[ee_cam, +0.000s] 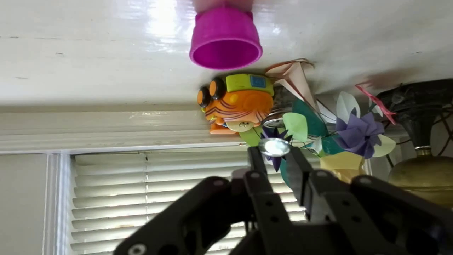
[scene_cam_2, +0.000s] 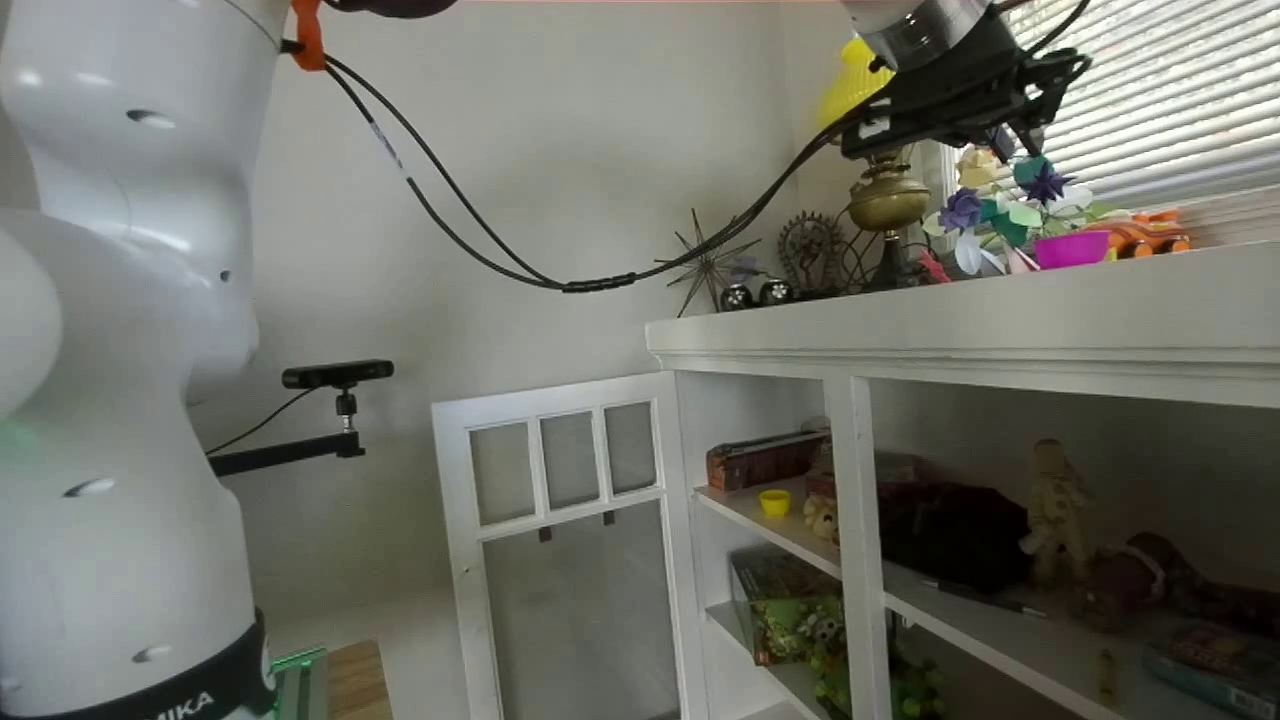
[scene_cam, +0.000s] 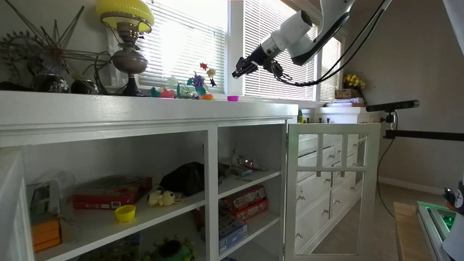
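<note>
Hanging in the air above the white table (scene_cam: 163, 108), the pincer (scene_cam: 235, 75) slanted downward in an exterior view, its tips well apart from that surface. A pink cup (scene_cam: 233, 98) stood upright there, with paper flowers (scene_cam: 198, 81) near it and a lamp (scene_cam: 130, 63) farther along. Below, a yellow cup (scene_cam: 125, 213) sat on a shelf (scene_cam: 94, 224). I could not make out what lay between the tips from that spot.

In an exterior view an orange toy car (scene_cam_2: 1150, 237) showed just beside the pink cup; whether the tips hung above the paper flowers or in front of them, I could not tell.

The wrist view, upside down, said most. The 2 fingers (ee_cam: 260, 184) stood narrow, and at their ends sat a small shiny thing (ee_cam: 275, 147); it looked pinched there, though I could not name it. Window blinds (ee_cam: 109, 205) showed beyond.

As I judged it, the picking up was done and the letting go was not: the small shiny thing was aloft, apart from pink cup, toy car and table.
</note>
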{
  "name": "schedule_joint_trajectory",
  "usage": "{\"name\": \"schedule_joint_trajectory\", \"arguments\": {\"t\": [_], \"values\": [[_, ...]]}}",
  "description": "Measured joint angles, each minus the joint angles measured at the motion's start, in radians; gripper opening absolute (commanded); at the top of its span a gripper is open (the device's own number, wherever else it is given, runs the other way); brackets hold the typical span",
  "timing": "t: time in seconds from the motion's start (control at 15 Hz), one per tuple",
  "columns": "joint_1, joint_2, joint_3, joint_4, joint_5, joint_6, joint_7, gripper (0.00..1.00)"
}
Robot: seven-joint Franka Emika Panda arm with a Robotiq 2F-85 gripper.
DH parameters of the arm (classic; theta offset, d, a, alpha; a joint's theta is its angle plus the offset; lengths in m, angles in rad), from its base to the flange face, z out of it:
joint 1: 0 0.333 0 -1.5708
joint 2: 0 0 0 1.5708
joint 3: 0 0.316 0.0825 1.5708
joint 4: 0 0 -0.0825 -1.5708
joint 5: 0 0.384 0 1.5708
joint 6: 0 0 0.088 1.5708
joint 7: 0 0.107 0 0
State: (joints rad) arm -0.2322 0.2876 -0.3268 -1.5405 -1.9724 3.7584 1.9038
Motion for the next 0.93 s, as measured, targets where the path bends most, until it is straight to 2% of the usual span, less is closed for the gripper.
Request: {"name": "schedule_joint_trajectory", "arguments": {"t": [0.07, 0.93], "values": [[0.003, -0.005, 0.000, -0.008, 0.000, -0.012, 0.001, 0.22], [0.010, -0.020, -0.001, -0.031, -0.001, -0.042, 0.011, 0.22]]}}
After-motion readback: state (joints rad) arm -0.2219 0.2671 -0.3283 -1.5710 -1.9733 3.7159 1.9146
